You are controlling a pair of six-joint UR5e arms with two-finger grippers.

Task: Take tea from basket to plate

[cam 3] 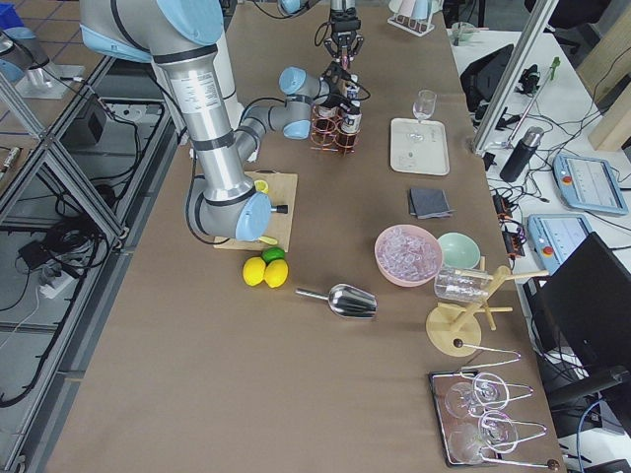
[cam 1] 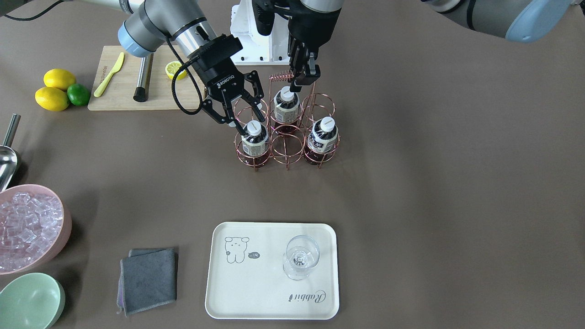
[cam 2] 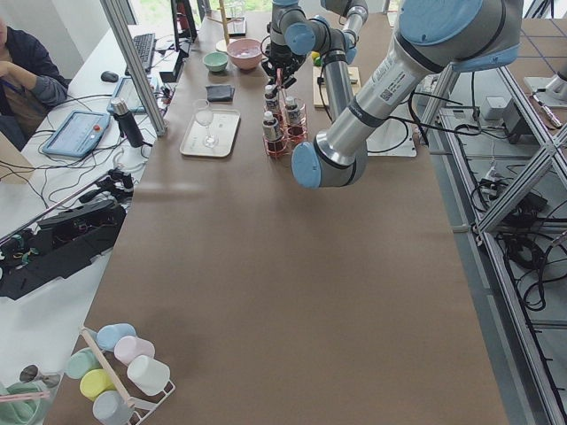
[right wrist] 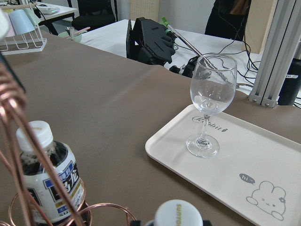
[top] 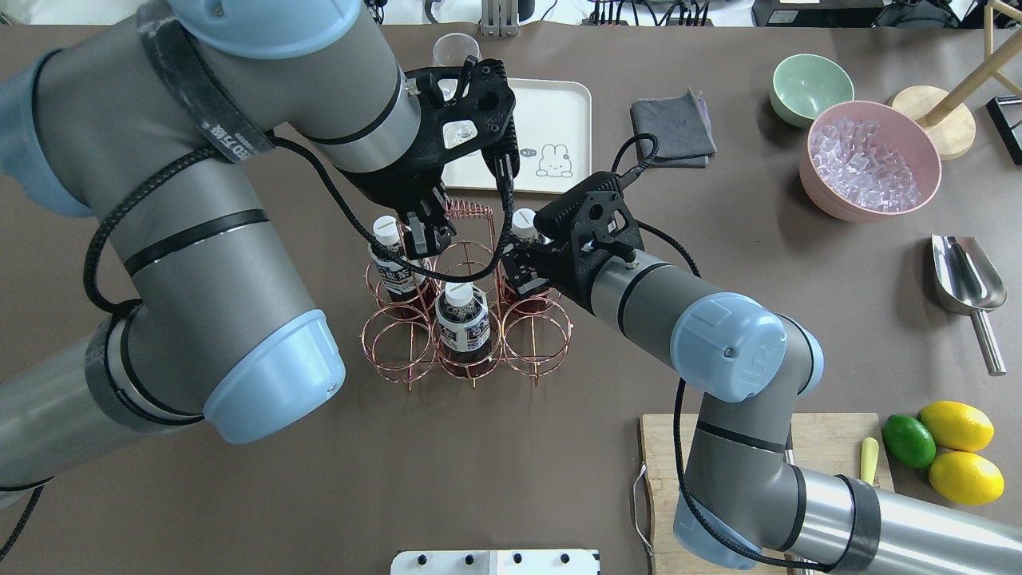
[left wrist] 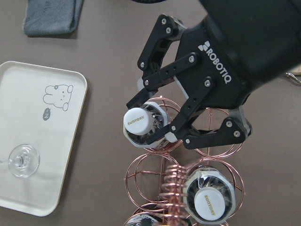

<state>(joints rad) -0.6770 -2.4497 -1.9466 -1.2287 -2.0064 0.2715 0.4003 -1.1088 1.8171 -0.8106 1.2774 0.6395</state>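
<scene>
Tea (cam 1: 254, 138) upright in basket (cam 1: 287, 147), front view's left near slot. Right gripper (cam 1: 246, 116) wide, astride cap. Judgement: centre, lower to neck, close, lift straight clear of rings. Left gripper (cam 1: 305, 80) narrow, apparently pinching basket's coil to steady it.

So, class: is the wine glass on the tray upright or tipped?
Upright: the wine glass stands on its foot on the tray, bowl uppermost.

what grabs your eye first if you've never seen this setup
The copper wire basket stands mid-table with three bottles of tea in its rings. The right gripper, open, straddles the cap of one tea bottle. On the operators' side, a cream plate carries only a wine glass.
</scene>
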